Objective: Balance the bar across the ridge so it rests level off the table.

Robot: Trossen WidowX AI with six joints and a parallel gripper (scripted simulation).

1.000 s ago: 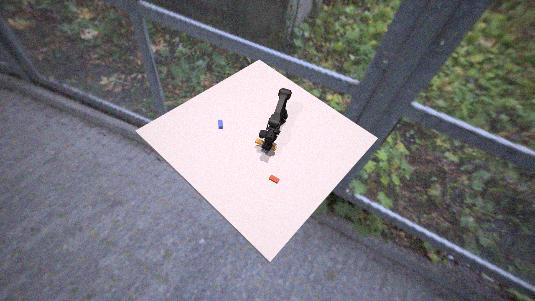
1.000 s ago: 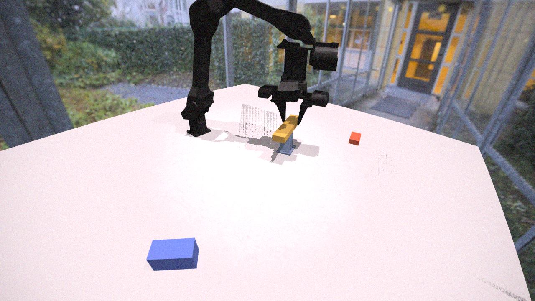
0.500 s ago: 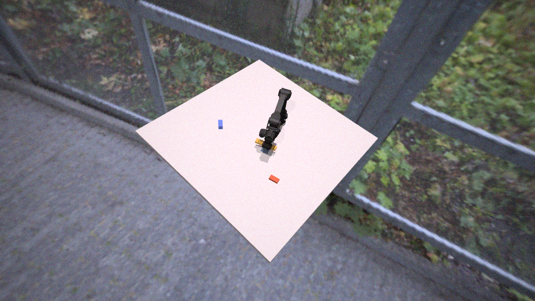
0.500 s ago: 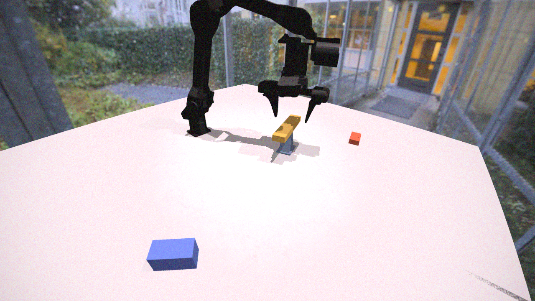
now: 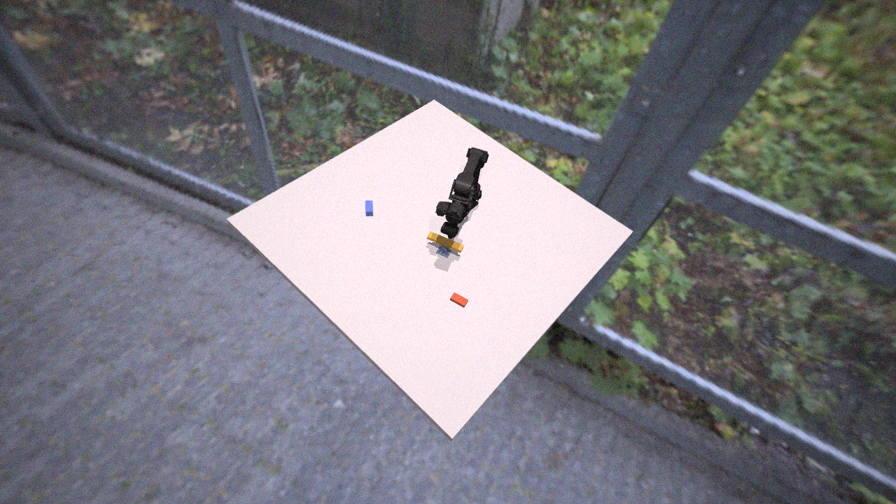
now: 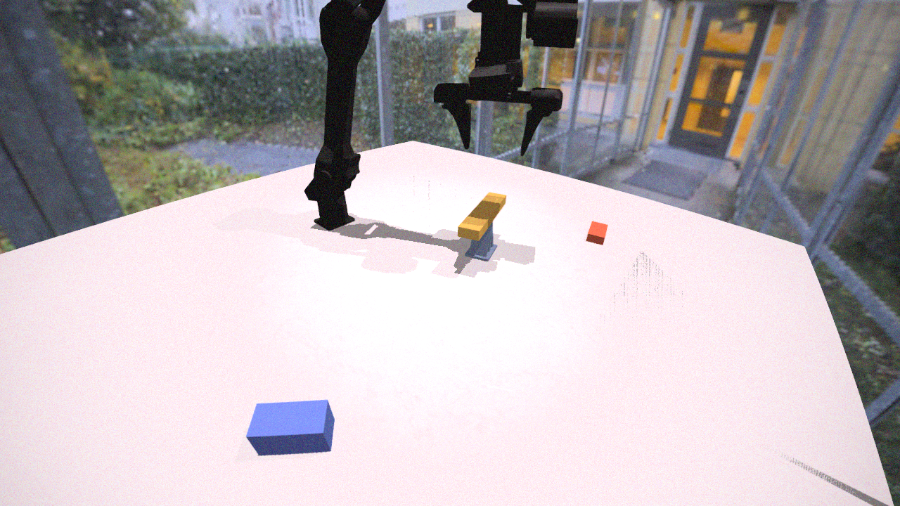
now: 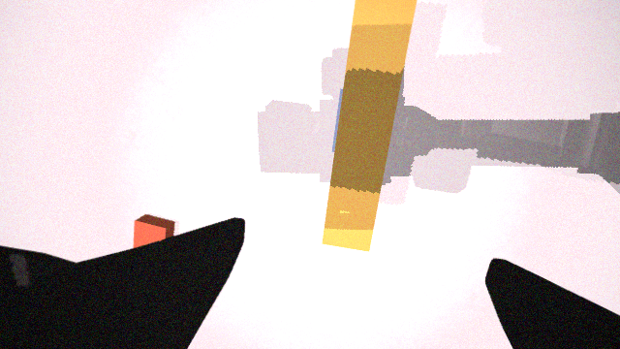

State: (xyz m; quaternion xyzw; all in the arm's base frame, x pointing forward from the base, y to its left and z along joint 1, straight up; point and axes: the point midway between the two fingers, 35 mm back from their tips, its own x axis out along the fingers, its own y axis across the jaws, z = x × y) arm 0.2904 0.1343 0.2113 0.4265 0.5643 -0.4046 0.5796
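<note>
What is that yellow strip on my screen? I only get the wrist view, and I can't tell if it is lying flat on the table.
Observer: It is a yellow bar, propped on a small blue-grey ridge, both ends off the table.
Operator: Is the robot holding it?
Observer: No. The gripper hangs open, well above the bar.
Operator: Anything besides the orange block?
Observer: Yes, a blue block, far from the bar, near the table's front edge.
</note>
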